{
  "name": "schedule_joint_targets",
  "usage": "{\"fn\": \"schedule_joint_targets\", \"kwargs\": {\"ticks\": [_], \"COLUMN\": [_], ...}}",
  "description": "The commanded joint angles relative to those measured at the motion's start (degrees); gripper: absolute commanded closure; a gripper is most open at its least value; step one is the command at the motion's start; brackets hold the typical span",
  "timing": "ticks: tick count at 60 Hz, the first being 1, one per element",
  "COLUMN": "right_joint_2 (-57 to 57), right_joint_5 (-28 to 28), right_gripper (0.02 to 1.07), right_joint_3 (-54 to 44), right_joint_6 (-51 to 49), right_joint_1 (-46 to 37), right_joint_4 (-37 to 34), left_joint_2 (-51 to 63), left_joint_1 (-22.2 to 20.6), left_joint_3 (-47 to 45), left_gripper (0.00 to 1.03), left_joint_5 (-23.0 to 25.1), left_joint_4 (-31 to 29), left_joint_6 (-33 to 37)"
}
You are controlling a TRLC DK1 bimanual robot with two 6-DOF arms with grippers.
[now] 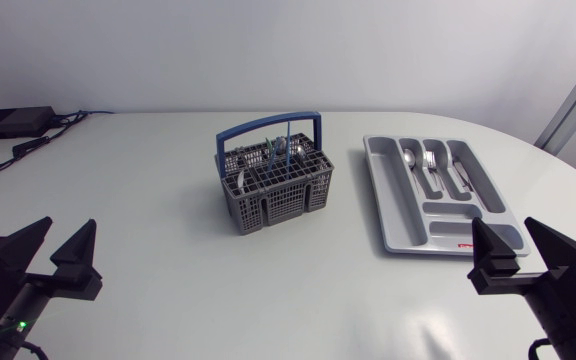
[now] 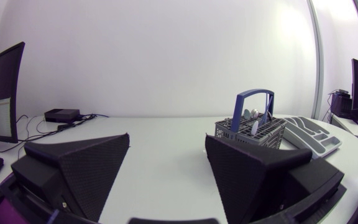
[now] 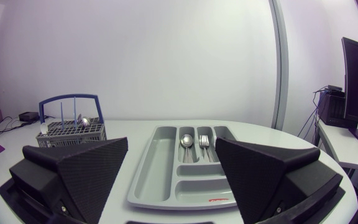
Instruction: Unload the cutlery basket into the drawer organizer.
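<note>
A grey cutlery basket with a blue handle stands mid-table, with several pieces of cutlery upright in it. To its right lies the grey drawer organizer, holding a spoon and forks in its narrow slots. My left gripper rests open at the near left, far from the basket. At the near right, just in front of the organizer, my right gripper stands open. Both grippers hold nothing. From the right wrist the basket shows off to the side.
A black box with cables sits at the table's far left corner. Bare white tabletop lies between the grippers and the basket.
</note>
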Motion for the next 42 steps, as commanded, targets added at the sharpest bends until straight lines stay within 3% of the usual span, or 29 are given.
{"fn": "schedule_joint_targets", "kwargs": {"ticks": [1,23,32,42], "right_joint_2": [-0.34,-0.43,-0.25,4.84], "right_joint_5": [0.1,0.98,0.45,1.51], "right_gripper": [0.06,0.06,0.06,0.06], "right_joint_3": [-1.1,-0.75,1.71,6.28], "right_joint_6": [1.36,1.36,0.92,0.22], "right_joint_1": [0.32,0.68,2.08,5.33], "right_joint_4": [0.1,0.71,-0.6,0.36], "left_joint_2": [-0.47,-0.56,-0.47,3.04], "left_joint_1": [-0.35,0.09,2.29,0.62], "left_joint_3": [-1.02,-0.66,2.85,9.0], "left_gripper": [0.04,0.04,0.05,0.06], "left_joint_5": [-0.42,-0.42,-0.51,-0.42], "left_joint_4": [0.14,1.19,1.46,-1.88], "left_joint_6": [0.87,1.05,2.19,2.89]}}
